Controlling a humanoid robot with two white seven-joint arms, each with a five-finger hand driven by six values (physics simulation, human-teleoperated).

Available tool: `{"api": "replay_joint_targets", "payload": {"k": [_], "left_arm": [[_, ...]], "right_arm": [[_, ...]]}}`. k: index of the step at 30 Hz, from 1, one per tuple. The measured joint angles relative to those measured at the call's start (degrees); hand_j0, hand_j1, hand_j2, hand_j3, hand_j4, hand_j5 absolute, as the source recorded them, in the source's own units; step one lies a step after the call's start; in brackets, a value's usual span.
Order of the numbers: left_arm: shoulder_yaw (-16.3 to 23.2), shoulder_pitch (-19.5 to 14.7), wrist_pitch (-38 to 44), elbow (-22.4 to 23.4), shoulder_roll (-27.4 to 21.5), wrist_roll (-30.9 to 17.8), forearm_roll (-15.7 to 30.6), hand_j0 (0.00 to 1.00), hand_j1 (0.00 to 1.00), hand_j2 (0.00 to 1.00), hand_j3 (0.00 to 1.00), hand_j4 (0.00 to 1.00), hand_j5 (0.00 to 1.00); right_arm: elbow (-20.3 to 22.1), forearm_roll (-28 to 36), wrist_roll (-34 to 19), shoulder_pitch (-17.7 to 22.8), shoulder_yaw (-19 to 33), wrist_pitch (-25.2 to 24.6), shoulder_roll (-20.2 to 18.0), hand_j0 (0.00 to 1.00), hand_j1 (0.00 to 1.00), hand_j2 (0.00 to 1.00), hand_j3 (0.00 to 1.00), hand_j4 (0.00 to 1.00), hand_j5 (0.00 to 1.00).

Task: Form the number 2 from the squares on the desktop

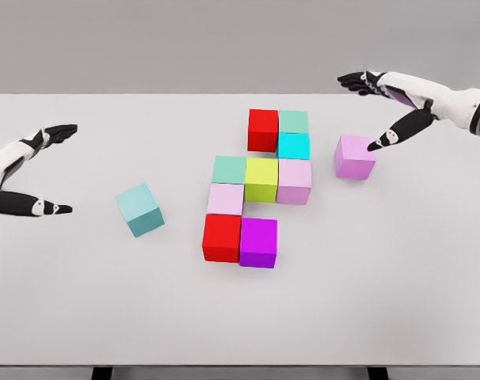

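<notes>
White desk (pixel 81 301) under grey wall, nine-cube cluster (pixel 260 190) mid-desk, teal cube (pixel 140 210) toward left edge, right hand (pixel 386 107) spread, thumb over pink cube (pixel 355 157), left hand (pixel 34 170) spread, empty.

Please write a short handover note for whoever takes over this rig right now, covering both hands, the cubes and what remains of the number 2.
Left hand: open, holding nothing, at the table's left edge.
Right hand: open, a fingertip over the loose pink cube; no grasp.
Placed: nine cubes form most of the 2. Top row red cube and green cube, cyan cube below; middle row green, yellow cube, pink; then a pale pink one, with red and purple cube at the bottom.
Loose: the pink cube on the right, teal cube on the left.
Left: place the loose cubes, probably to finish the top and bottom rows.
</notes>
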State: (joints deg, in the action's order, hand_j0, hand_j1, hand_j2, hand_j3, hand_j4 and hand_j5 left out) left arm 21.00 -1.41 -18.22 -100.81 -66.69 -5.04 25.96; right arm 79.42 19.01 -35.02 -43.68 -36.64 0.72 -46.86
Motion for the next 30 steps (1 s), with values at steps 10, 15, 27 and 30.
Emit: {"api": "replay_joint_targets", "payload": {"k": [10,15,27,30], "left_arm": [[1.36,0.44,16.52,-0.55,-1.27,-12.16,2.32,1.00,1.00,1.00,1.00,1.00,1.00],[1.30,-2.20,21.90,-0.59,1.24,-12.61,2.32,1.00,1.00,1.00,1.00,1.00,1.00],[0.80,-4.92,25.42,-0.60,9.07,-12.29,-4.59,1.00,1.00,1.00,1.00,1.00,1.00],[0.71,-5.27,25.50,-0.60,10.63,-12.25,-6.51,1.00,1.00,1.00,1.00,1.00,1.00]], "right_arm": [[-8.07,-0.29,0.01,0.00,-3.00,2.82,2.92,1.00,1.00,1.00,1.00,1.00,1.00],[-10.55,-0.51,0.01,0.00,-3.95,3.95,3.67,1.00,1.00,1.00,1.00,1.00,1.00],[-17.74,-2.35,0.01,0.00,-5.03,6.74,6.21,1.00,1.00,1.00,1.00,1.00,1.00],[-18.75,-2.56,0.01,0.00,-5.18,7.33,6.58,1.00,1.00,1.00,1.00,1.00,1.00]]}}
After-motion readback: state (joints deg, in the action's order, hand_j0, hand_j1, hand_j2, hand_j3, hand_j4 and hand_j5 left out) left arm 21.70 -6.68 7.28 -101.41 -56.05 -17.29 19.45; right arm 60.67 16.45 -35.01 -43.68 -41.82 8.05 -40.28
